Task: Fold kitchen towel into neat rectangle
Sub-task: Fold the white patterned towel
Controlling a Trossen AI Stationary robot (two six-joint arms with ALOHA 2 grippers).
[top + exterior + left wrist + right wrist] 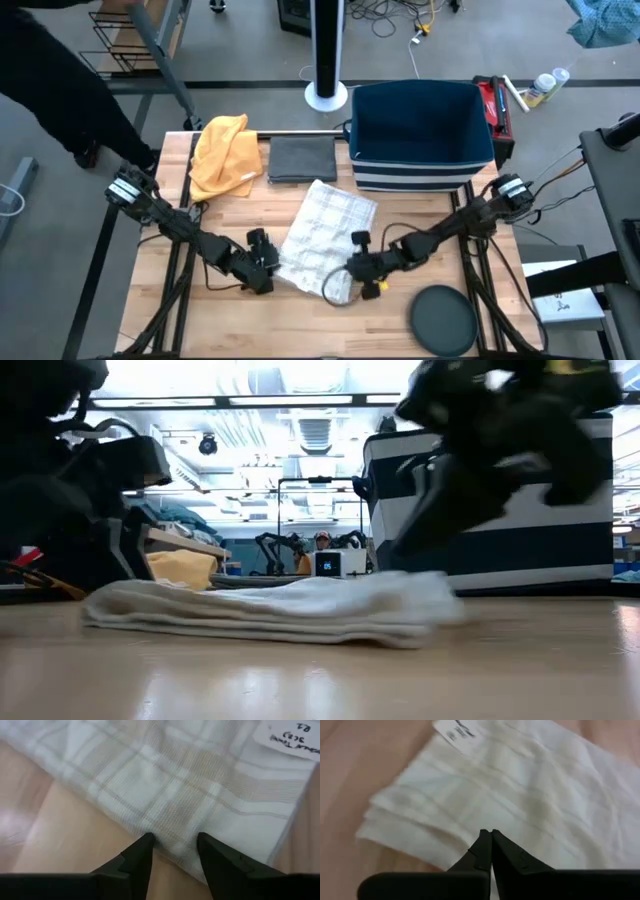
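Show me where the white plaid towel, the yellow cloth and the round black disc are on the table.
white plaid towel (322, 235), high view, middle of the fabric.
yellow cloth (224, 155), high view, centre of the bunched cloth.
round black disc (443, 320), high view, middle of its top face.

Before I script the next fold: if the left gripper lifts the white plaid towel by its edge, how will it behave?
The towel probably droops: it lies in soft, rumpled layers. It looks light, thin woven cloth. Its stacked layers may separate, since the left gripper stands open at just one edge.
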